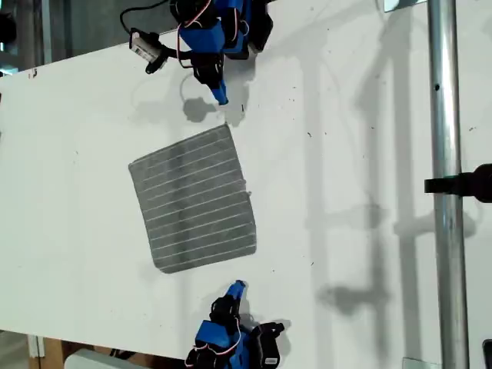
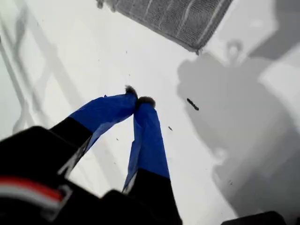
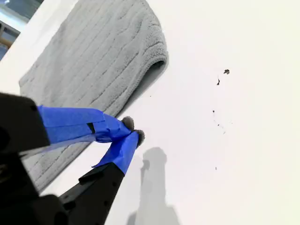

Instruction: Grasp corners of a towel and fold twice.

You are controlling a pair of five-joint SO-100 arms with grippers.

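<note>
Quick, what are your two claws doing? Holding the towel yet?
My first gripper: closed, holding nothing, off the towel.
My second gripper: closed, holding nothing, beside the towel.

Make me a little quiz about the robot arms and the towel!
1. True or false: my first gripper is holding the towel.
2. What is the towel lying on? A: a white table. B: a red basket. C: a green plate.
3. Fill the gap: my second gripper has its jaws ____.
Key: 1 false, it is shut on nothing. 2 A. 3 shut.
</note>
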